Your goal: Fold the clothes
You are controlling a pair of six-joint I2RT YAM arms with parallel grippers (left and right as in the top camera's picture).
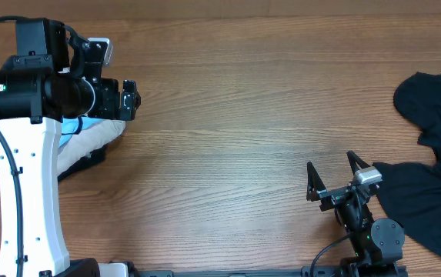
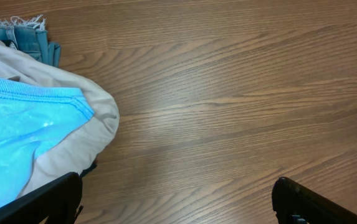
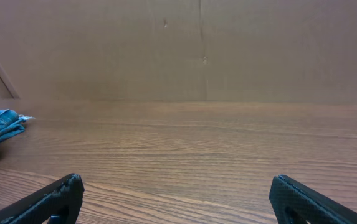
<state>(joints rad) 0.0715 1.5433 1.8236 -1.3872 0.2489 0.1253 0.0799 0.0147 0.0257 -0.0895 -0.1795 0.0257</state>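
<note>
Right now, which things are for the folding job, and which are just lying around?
For the job: blue T-shirt; black T-shirt.
Just lying about, as far as I can tell: beige cloth; frayed denim piece.

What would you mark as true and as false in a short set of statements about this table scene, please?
1. The black T-shirt lies crumpled at the right edge of the table. True.
2. The right hand is shut on the black T-shirt. False: it is open and empty, with only bare wood between its fingers.
3. In the left wrist view, a light blue garment lies on top of a beige cloth. True.
4. The left hand grips the light blue garment. False: it is open and holds nothing; the garment lies beside one finger.
5. The black T-shirt is folded into a neat rectangle. False: it is bunched and unfolded.
</note>
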